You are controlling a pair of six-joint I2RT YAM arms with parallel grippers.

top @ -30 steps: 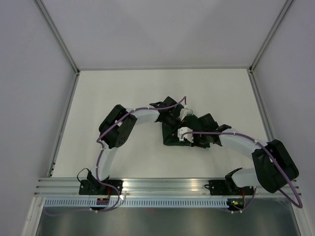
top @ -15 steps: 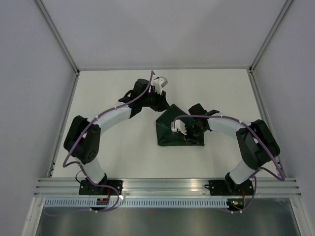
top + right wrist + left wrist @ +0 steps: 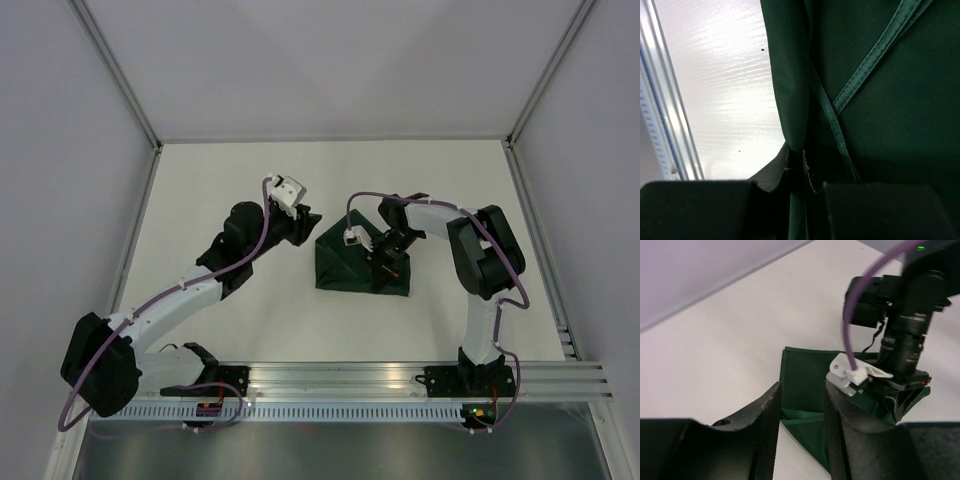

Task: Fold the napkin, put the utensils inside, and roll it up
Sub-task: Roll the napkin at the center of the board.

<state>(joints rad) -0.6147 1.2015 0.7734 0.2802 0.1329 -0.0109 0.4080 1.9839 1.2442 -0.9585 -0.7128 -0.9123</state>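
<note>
From above, we saw the left gripper (image 3: 304,222) just left of the folded green napkin (image 3: 345,268), not touching it. The right gripper (image 3: 386,262) sat over the napkin's right part.

From the left wrist, its fingers (image 3: 765,440) stood apart and empty, with the napkin (image 3: 805,372) ahead of them.

From the right wrist, the gripper (image 3: 799,165) had closed on a fold of napkin (image 3: 880,100).

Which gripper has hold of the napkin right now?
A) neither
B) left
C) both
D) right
D: the right wrist view shows a fold of the napkin pinched in the right gripper. The left gripper stands open off the cloth, with nothing between its fingers.
</note>
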